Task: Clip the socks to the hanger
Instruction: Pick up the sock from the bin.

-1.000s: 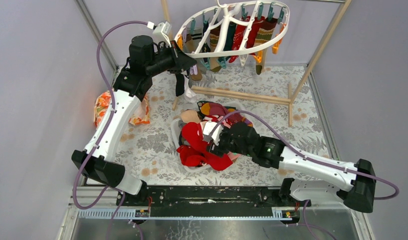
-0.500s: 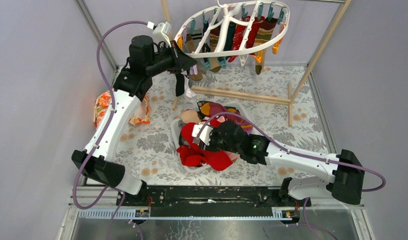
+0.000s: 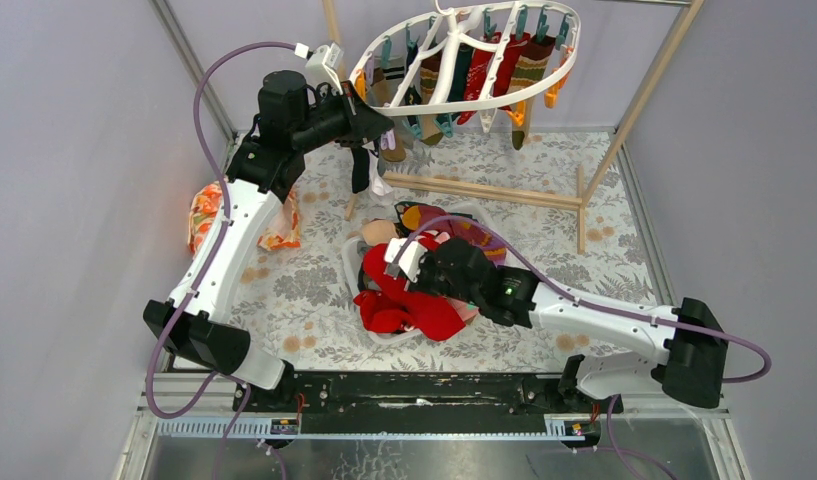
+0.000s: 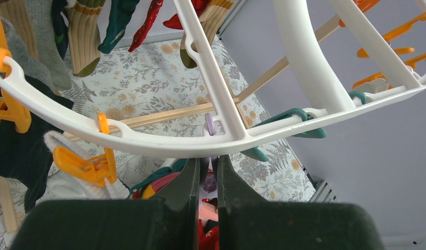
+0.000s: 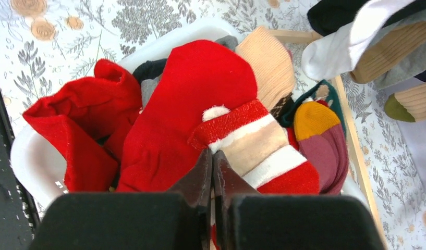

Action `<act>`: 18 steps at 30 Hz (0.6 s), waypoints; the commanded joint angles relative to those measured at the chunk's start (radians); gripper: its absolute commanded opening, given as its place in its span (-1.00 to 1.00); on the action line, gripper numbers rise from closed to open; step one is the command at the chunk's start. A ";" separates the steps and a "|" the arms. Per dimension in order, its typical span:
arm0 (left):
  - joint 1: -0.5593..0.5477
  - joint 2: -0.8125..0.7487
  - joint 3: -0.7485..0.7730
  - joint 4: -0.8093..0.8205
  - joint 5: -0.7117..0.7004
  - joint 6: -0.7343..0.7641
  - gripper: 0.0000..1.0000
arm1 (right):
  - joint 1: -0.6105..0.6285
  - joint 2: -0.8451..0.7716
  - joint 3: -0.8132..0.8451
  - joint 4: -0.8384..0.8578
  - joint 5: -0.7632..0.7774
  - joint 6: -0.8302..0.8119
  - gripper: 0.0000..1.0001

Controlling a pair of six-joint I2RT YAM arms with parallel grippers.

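Right gripper [image 5: 211, 156]: jaws closed, tips set at the cuff edge of the red-and-white striped sock [image 5: 257, 146]; a pinch on fabric can't be confirmed. Loose socks [image 5: 190, 99] are heaped in the white basket [image 5: 28, 161] mid-table. Further back, the left gripper [image 4: 209, 164] is held just under the hanger [image 4: 304, 62] rim, jaws nearly together, with the lilac clip [image 4: 209, 125] seen in the slit. Hung socks [image 3: 529, 60] are clipped along the hanger.

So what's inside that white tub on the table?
A heap of socks: plain red ones, a red-and-white striped one, a tan one, a maroon-and-yellow one. The pile hides the tub's bottom and whatever lies beneath.
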 commanded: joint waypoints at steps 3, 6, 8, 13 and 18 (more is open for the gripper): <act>0.004 -0.020 -0.007 0.008 0.039 0.025 -1.00 | -0.075 -0.130 0.023 0.130 -0.071 0.144 -1.00; 0.003 -0.021 -0.004 0.007 0.040 0.025 -1.00 | -0.172 -0.191 -0.018 0.216 -0.203 0.284 -1.00; 0.003 -0.021 -0.005 0.007 0.042 0.026 -1.00 | -0.228 -0.222 -0.047 0.290 -0.277 0.371 -1.00; 0.004 -0.018 -0.008 0.011 0.047 0.018 -1.00 | -0.288 -0.242 -0.112 0.487 -0.284 0.523 -1.00; 0.004 -0.019 -0.024 0.039 0.062 -0.014 -1.00 | -0.294 -0.194 -0.160 0.717 -0.176 0.617 -1.00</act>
